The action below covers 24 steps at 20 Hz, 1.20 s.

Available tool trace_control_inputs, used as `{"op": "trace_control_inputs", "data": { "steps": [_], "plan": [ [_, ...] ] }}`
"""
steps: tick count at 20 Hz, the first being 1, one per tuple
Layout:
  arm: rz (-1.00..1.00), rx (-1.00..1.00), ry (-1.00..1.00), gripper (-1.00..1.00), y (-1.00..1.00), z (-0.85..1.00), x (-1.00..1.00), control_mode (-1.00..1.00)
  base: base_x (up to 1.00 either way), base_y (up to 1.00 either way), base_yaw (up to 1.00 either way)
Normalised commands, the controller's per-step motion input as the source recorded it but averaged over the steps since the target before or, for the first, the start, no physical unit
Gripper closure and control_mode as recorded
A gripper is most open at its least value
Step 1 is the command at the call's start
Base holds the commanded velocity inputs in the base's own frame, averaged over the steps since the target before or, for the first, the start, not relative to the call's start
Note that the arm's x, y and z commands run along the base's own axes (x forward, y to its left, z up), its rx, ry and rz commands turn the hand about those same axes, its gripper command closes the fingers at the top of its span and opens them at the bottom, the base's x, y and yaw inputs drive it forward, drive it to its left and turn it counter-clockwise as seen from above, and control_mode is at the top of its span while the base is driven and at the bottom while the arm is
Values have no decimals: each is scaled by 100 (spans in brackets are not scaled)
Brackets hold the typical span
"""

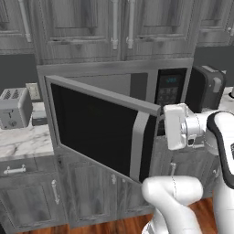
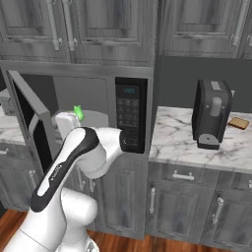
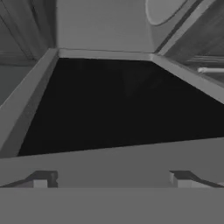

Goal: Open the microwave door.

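The black-glass, grey-framed microwave door (image 1: 98,130) stands swung well out from the boxy grey-steel microwave (image 2: 129,118) under the cabinets; the two-finger gripper (image 3: 111,178), fingers spread apart, rests against the door's inner frame.

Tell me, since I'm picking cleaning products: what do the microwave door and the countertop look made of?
The microwave door: a dark, glossy panel, probably glass, in a matte grey frame that reads as brushed metal. The countertop: white with grey veins, polished, apparently marble or an imitation; a render cannot settle which.
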Motion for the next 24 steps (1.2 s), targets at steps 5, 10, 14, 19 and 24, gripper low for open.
{"op": "trace_control_inputs", "data": {
  "steps": [5, 10, 14, 19, 24],
  "plan": [
    [31, 2, 36, -100, 53, 0, -24, -100, 0, 0, 0],
    [32, 1, 28, -100, 86, 0, -45, -100, 0, 0, 0],
    [20, 0, 10, -100, 100, 0, -23, -100, 0, 0, 0],
    [7, 0, 0, -100, 100, -10, -7, -100, 0, 0, 0],
    [0, -1, -7, -100, 100, -12, 4, -100, 0, 0, 0]
  ]
}}
